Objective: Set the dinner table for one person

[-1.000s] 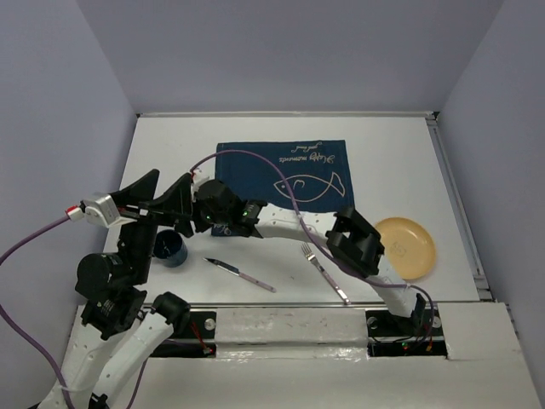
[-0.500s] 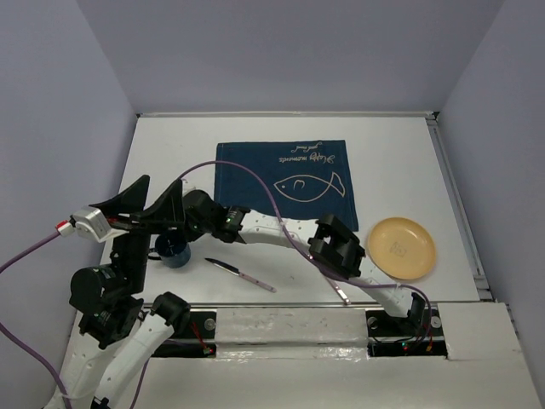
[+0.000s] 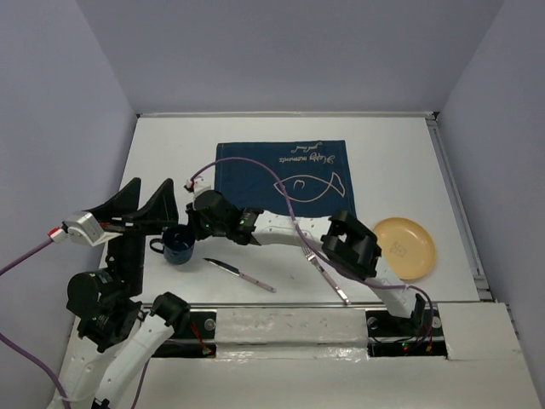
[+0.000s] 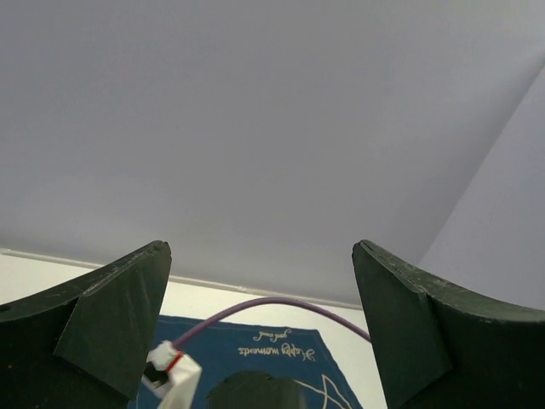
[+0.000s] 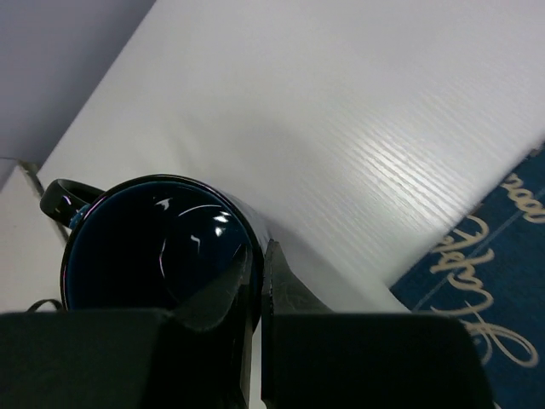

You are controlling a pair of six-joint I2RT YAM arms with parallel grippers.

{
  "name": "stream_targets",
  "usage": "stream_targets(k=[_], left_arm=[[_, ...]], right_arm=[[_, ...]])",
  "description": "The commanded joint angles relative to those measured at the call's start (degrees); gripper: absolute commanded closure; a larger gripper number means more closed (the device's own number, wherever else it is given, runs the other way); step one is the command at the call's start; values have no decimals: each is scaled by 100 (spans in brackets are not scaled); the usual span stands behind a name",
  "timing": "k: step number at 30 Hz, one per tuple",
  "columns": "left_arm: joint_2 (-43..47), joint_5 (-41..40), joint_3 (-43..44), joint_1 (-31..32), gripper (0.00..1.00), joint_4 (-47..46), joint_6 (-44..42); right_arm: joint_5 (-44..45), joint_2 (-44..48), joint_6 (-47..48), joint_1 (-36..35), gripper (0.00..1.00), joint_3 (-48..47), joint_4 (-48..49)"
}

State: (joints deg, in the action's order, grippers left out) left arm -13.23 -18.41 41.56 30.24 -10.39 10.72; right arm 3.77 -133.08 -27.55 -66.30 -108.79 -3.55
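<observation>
Right tool (image 5: pixel 258 285): clamped on the mug (image 3: pixel 176 245) rim, one finger inside, one outside.
Left tool (image 4: pixel 260 249): raised, fingers wide apart, gripping nothing.
Worktop (image 3: pixel 392 162): white, spread beneath both arms; I see it carrying the navy placemat (image 3: pixel 285 175), yellow plate (image 3: pixel 404 247), knife (image 3: pixel 239 273) and fork (image 3: pixel 324 273).
Mug base: probably on the worktop at its left side; I can't tell for sure.

Everything rests on the dinner table (image 3: pixel 392 162), strung out from left to right.
The placemat (image 3: pixel 281 170) lies at the far middle. The mug (image 3: pixel 174 247) stands off its near left corner, apart from it. The right gripper (image 5: pixel 255 285) sits astride the mug's right rim, one finger inside and one outside. The knife (image 3: pixel 239 275) lies near and right of the mug, the fork (image 3: pixel 332 283) right of the knife. The plate (image 3: pixel 405 247) is furthest right, past the placemat's near right corner.
</observation>
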Motion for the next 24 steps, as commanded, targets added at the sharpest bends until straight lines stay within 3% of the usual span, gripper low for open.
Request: stream_targets(k=[1,5,11,17,24], left_arm=[[172,-338,-60,-53,1,-253,-132],[120,-172,-87,-45,1,-270,-53],[-196,417,-104,-45,1,-279,255],[-513,1085,-131,-44,1,-385,571],[-619,1138,-148,-27,1,-385,589]], right_arm=[[369,1537,-330,389,100,875,1822],[826,2443,-172,1012,100,1884,2060],[1326,3384,47,2594,100,3020,1657],[1846,3421,487,3946,100,2935,867],[1206,2868,408,4907,100,2434,496]])
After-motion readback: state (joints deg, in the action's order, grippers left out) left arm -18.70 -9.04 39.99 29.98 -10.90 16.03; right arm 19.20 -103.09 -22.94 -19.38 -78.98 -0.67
